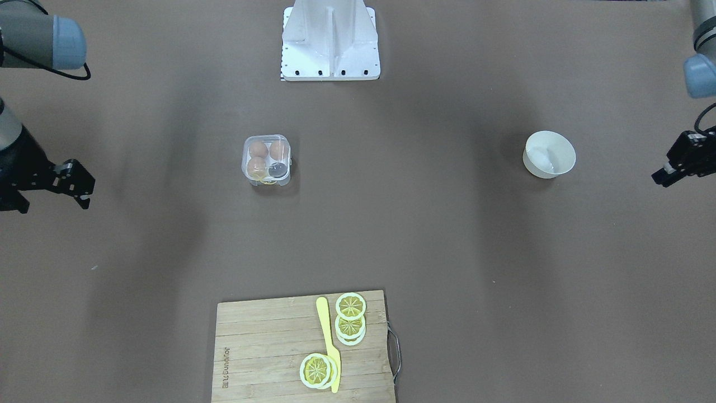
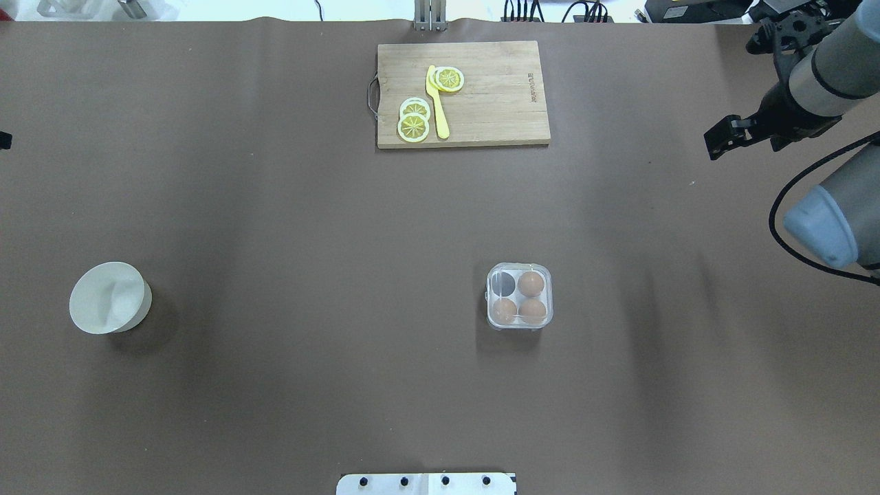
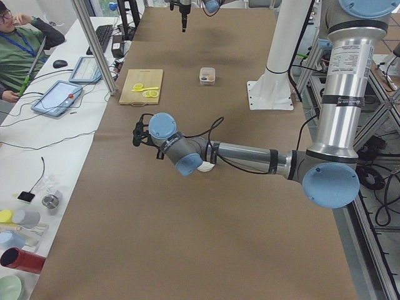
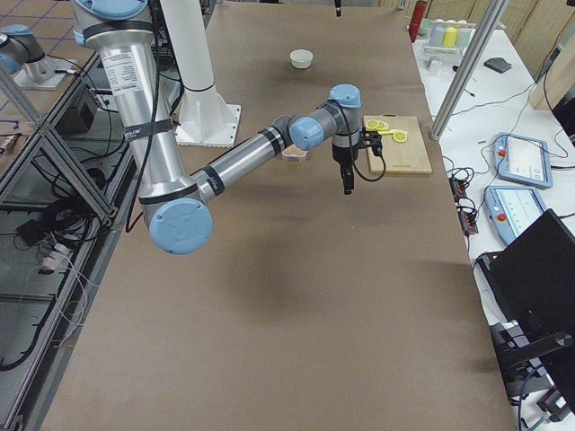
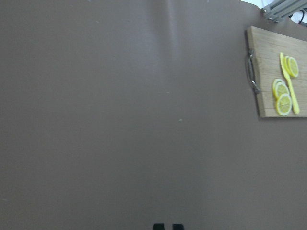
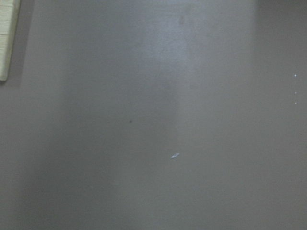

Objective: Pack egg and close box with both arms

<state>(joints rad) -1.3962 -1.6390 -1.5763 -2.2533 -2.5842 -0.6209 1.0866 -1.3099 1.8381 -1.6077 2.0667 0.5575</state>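
The clear box [image 1: 267, 159] sits on the brown table, also in the overhead view [image 2: 520, 296]. Its transparent lid looks folded down over the cells. Three orange-brown eggs fill three cells, for example one egg [image 2: 531, 282]; the fourth cell [image 2: 505, 282] is dark and empty. My right gripper [image 2: 715, 142] hangs far off at the table's side, fingers wide open, empty; it also shows in the front view [image 1: 78, 190]. My left gripper [image 1: 667, 176] is at the opposite side, beyond the white bowl, fingers together and empty. Its fingertips [image 5: 159, 226] show close together in the left wrist view.
A white bowl [image 2: 110, 297] stands on my left side. A wooden cutting board [image 2: 495, 89] with lemon slices [image 2: 412, 124] and a yellow knife [image 2: 437, 103] lies at the far edge. The white mounting base [image 1: 330, 39] is at the near edge.
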